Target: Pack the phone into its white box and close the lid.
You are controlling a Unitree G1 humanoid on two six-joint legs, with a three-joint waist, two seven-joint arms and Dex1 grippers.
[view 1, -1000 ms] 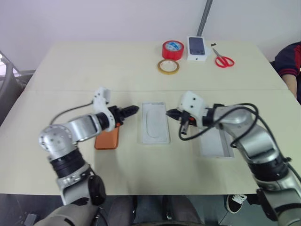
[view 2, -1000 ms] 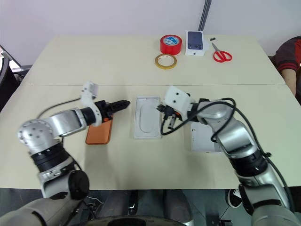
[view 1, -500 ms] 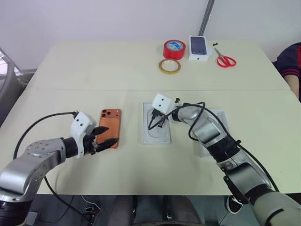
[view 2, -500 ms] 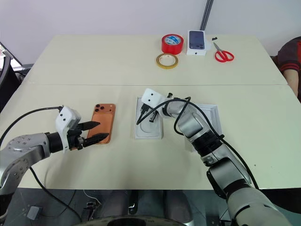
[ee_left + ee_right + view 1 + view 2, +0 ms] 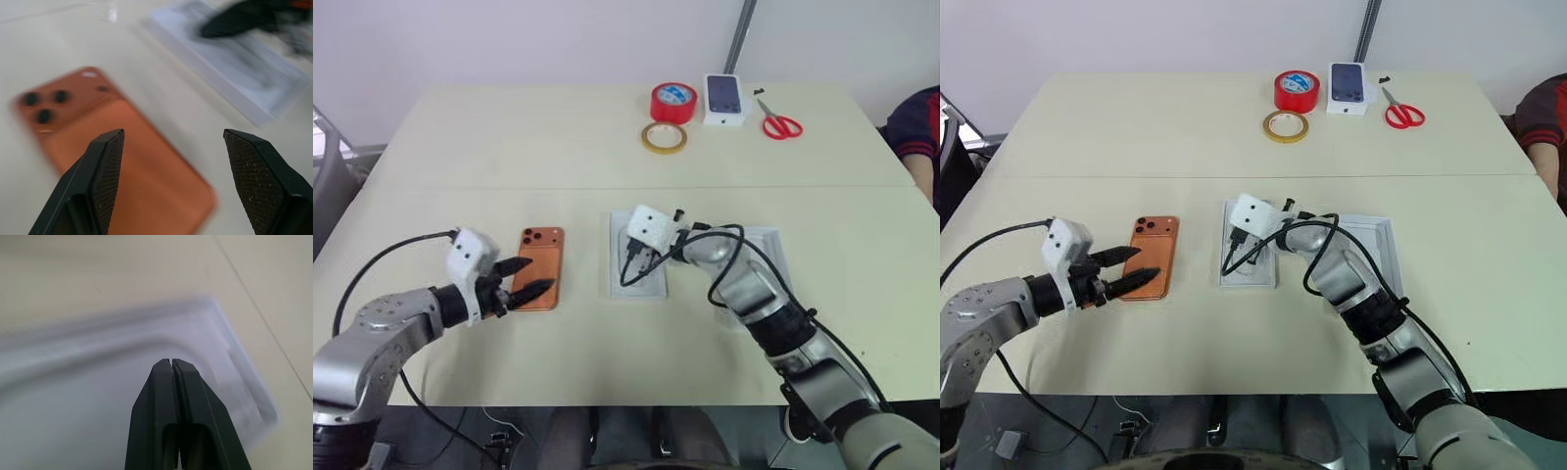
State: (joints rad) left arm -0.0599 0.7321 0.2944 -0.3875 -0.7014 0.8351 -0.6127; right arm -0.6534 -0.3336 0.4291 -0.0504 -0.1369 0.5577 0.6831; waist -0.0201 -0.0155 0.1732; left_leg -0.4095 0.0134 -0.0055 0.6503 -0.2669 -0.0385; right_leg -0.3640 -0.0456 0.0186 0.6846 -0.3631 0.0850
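Left eye view: left gripper (image 5: 530,276) has swung down, fingers spread beside the phone (image 5: 541,266) at centre-left; right gripper (image 5: 171,363), pressed together, now over the white box (image 5: 637,257). Pickup looks next.

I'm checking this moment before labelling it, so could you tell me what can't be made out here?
- Right gripper tips, head views: hidden by its white wrist housing; contact with the white tray unclear.
- Lid, head views: partly covered by the right arm.
- Phone, left wrist view: blurred.
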